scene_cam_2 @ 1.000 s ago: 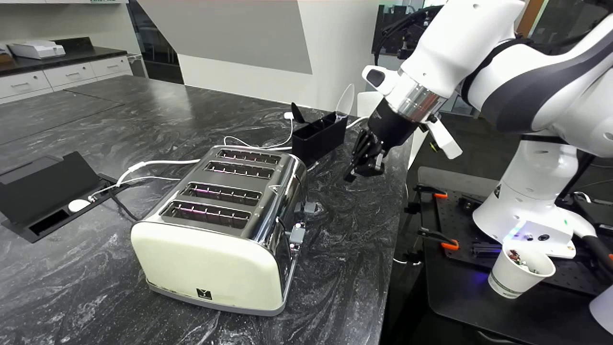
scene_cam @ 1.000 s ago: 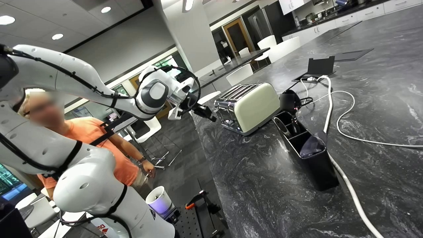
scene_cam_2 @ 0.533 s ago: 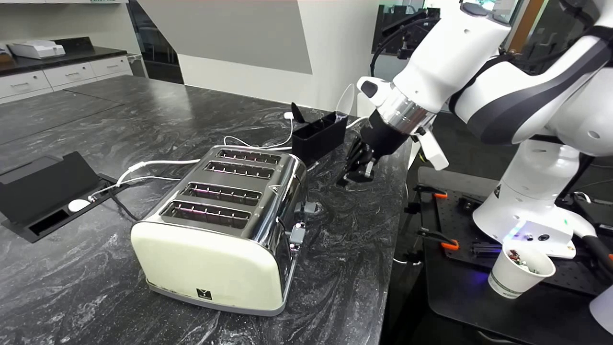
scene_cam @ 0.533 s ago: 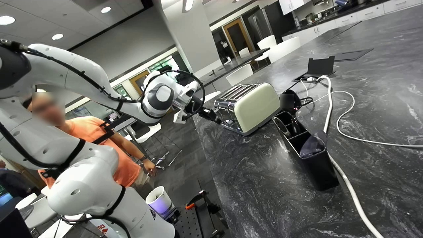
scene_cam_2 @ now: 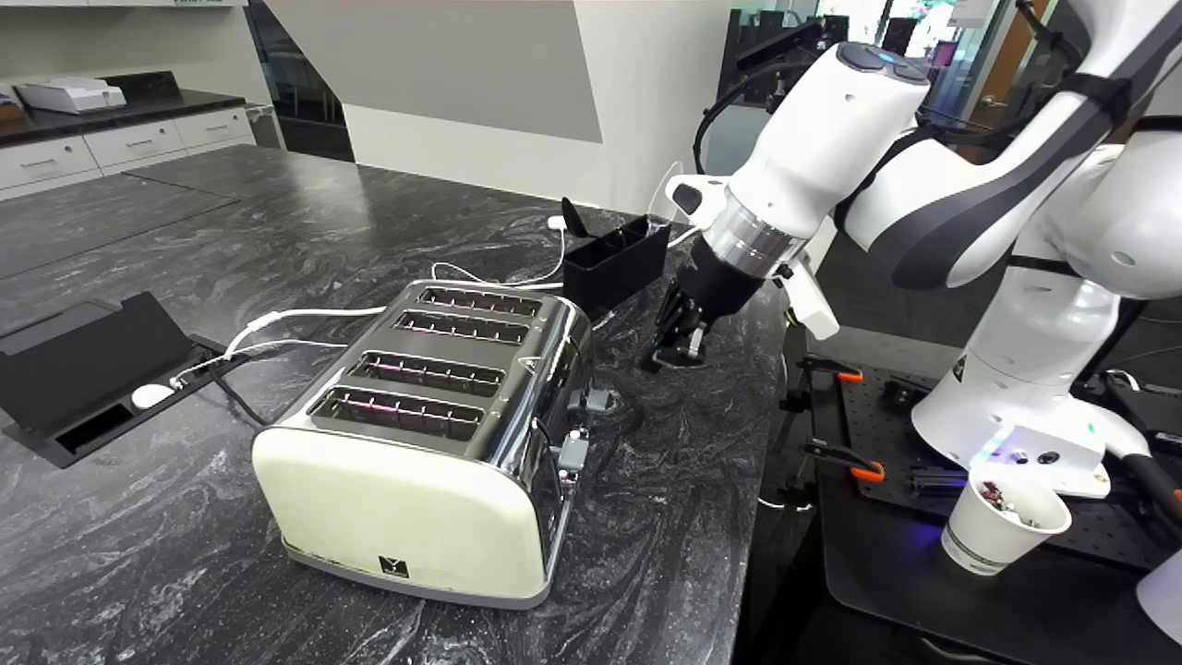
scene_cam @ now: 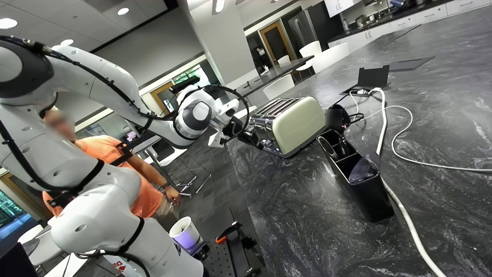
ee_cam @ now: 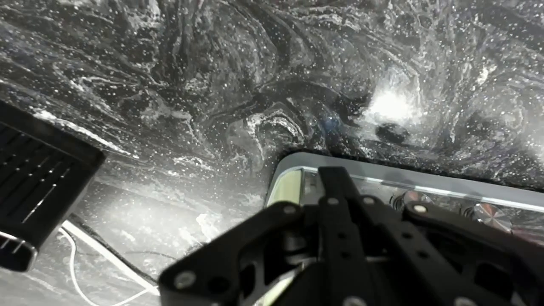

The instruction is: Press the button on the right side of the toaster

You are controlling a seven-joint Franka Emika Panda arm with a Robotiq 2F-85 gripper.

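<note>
"Slanting down near what, with the gripper (scene_cam_2: 650, 361)?"

"Near the silver end (scene_cam_2: 558, 371) of the toaster (scene_cam_2: 414, 471), upright on the dark countertop (scene_cam_2: 667, 554)."

"Holding the fingers (ee_cam: 334, 183) wide or narrow?"

"Narrow, drawn together in the wrist view."

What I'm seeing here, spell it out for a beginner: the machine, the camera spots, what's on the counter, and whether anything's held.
The white machine is a robot arm, ending in a black gripper, a kind of two-fingered hand. Two pictures come from cameras standing outside the robot; the third comes from a camera on its wrist, looking past the gripper. On the dark marbled counter stand a cream and silver toaster and a black divided box, with white cables lying nearby. The gripper is near the toaster, closed, and holds nothing.
</note>
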